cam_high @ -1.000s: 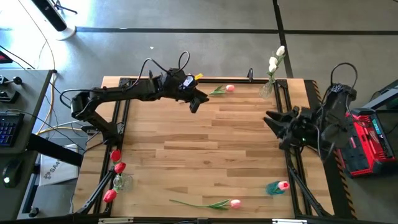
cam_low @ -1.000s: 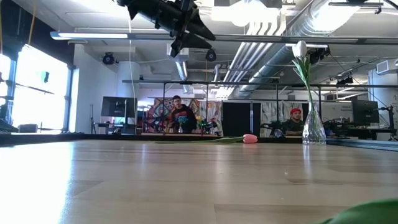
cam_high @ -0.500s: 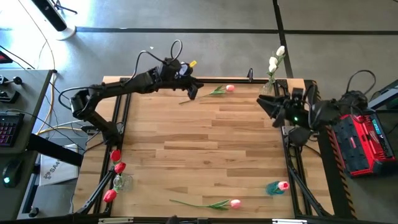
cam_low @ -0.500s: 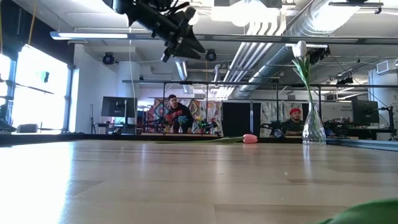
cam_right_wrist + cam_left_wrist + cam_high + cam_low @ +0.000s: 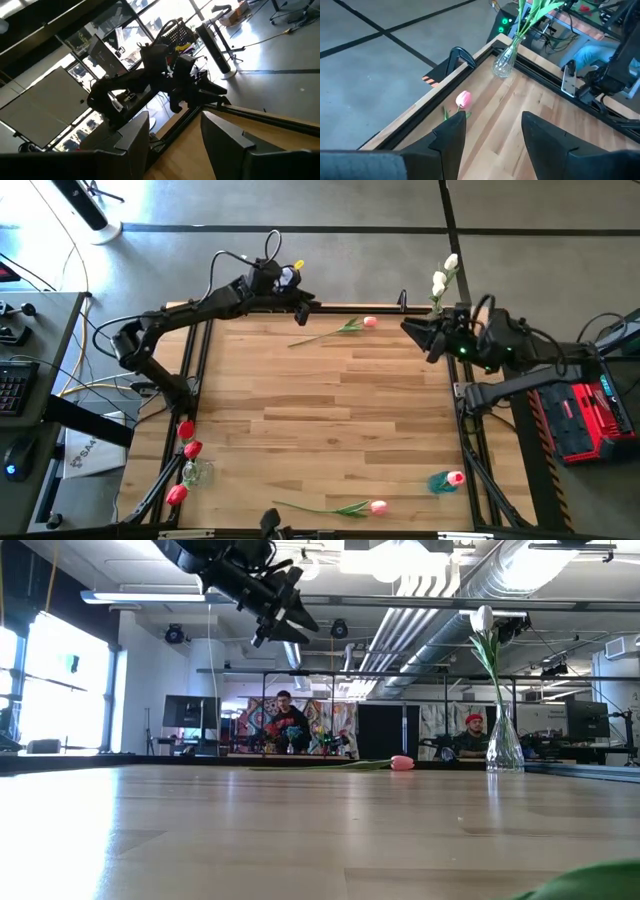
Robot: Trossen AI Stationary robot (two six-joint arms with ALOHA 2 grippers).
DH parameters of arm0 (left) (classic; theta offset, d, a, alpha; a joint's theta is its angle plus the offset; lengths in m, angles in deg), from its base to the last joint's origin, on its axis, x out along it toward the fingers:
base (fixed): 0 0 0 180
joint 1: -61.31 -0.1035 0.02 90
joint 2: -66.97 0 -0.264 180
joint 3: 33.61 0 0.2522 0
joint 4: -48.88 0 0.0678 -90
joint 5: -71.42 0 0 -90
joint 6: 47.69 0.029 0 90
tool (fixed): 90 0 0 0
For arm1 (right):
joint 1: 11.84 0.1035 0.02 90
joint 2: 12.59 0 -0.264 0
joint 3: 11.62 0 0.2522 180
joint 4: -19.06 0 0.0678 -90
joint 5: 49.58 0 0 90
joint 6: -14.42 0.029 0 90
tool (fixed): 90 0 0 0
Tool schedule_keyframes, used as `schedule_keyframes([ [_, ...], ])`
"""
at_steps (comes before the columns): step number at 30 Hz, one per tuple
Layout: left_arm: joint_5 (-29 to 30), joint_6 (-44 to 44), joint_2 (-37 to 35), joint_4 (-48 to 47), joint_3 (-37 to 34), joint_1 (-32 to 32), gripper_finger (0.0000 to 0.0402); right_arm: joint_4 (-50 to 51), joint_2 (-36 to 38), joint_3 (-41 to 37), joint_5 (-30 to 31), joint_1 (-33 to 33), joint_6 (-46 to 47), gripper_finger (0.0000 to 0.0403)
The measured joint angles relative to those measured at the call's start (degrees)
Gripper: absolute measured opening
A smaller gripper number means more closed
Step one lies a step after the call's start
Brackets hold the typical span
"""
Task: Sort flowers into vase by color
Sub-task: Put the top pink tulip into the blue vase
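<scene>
At the table's left near corner, three red tulips stand in a clear vase. The left gripper hovers over the far edge, its fingers spread apart and empty. Just beside it a pink tulip lies flat on the wooden table; the left wrist view shows the same bud ahead of the parted fingers. Another pink tulip lies along the near edge. At the far right corner, white tulips stand in a glass vase. The right gripper hangs close by, fingers apart, holding nothing. Near the right front corner, a pink bud seems to sit in a teal vase.
</scene>
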Motion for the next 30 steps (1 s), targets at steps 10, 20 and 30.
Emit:
schedule_keyframes([
  [10, -3.37, 1.49, 7.68, -0.17, 0.03, 1.28, 0.0182, 0.02, -4.07, -0.02, -11.28, -9.09, 2.90, 0.0192],
  [20, -3.45, 6.24, 15.12, -2.40, 6.23, 1.29, 0.0182, 0.07, -6.78, -0.02, -15.88, -10.74, 5.56, 0.0193],
  [30, -3.21, 14.18, 26.59, -9.55, 16.95, 0.90, 0.0182, 0.04, -7.75, -0.02, -15.88, -10.74, 7.55, 0.0193],
])
